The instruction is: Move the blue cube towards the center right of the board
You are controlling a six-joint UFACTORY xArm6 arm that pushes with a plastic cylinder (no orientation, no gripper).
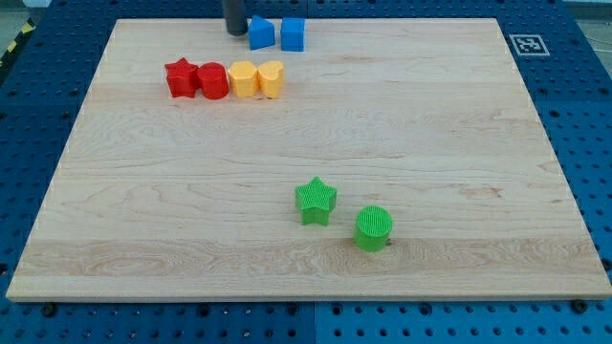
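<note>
My tip (235,32) is resting at the top edge of the frame, just left of a blue block (260,32) that is sitting beside the blue cube (293,33); having no jaws, it is holding nothing, probably lining up a rightward push across the board (459,143)
</note>
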